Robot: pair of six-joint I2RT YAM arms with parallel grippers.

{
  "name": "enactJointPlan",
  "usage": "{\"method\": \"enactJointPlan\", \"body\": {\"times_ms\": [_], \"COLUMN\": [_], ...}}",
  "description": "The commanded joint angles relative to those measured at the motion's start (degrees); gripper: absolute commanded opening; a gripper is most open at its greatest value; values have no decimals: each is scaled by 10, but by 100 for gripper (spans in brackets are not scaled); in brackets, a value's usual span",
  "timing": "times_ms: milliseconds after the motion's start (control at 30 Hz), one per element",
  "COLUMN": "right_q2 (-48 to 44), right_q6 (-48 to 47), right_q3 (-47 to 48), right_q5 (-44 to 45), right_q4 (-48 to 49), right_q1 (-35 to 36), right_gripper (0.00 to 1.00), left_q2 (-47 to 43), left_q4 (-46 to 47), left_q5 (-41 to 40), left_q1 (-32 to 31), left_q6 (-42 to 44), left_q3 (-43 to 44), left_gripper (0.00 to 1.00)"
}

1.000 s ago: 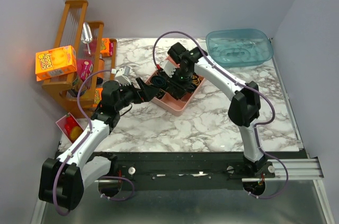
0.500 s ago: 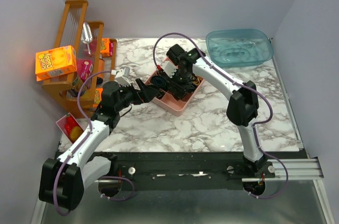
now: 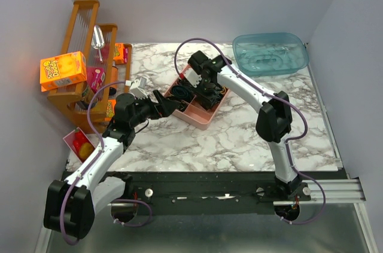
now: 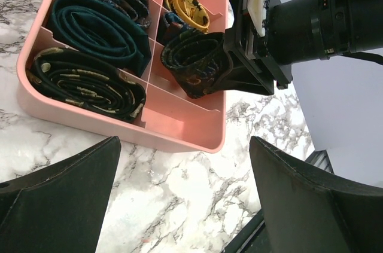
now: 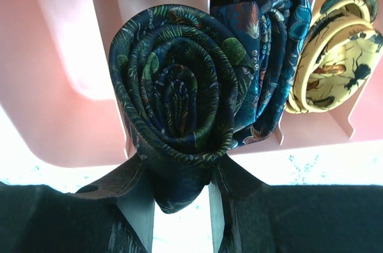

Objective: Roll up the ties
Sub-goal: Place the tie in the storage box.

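The right gripper (image 5: 179, 190) clamps its two fingers on the lower edge of a rolled tie (image 5: 179, 103). The dark coil stands just past the fingertips and faces the wrist camera end-on, its spiral tight and even. Directly beyond the hand lies the pink tray (image 4: 179, 130). A second dark roll (image 5: 269, 43) touches the held one on one side, and a yellow roll (image 5: 335, 43) sits farther out. An empty compartment (image 5: 72, 85) opens on the other side. Whether the held coil already rests on the tray floor cannot be told.

The left gripper (image 4: 185, 199) hangs with its jaws wide apart and nothing between them. The tray's near wall is just ahead of its fingertips, and a teal roll (image 4: 99, 29) and a black-and-gold roll (image 4: 84, 82) lie in the compartments beyond.

The step appears to be seating the coil. It would go best lowered straight into one compartment, clear of the thin divider under it. The fingers should part only once the walls on both sides brace the coil, so the outer wrap cannot spring loose. The free hand is well placed to steady the tray.
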Motion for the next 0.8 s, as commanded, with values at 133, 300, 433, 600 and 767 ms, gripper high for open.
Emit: {"method": "enactJointPlan", "body": {"times_ms": [133,300,433,600,767], "right_q2": [40,58,68,71,63], "right_q6": [0,-1,-7,-6,-8], "right_q3": [14,18,16,15,12], "right_q5": [1,4,6,1,-7], "right_q4": [-28,-36,-36,-27,-10], "right_q1": [-2,2,6,11,13], "right_gripper": [0,1,1,4,9], "left_q2": [-13,-15,-15,-15,-16], "left_q4": [13,13,14,17,16], "left_q5": [12,12,10,11,12], "left_q1": [4,4,5,5,6], "left_q6": [0,-1,0,-1,0], "left_q3": [-7,-10,-11,-13,-13], "left_gripper": [99,99,99,99,99]}}
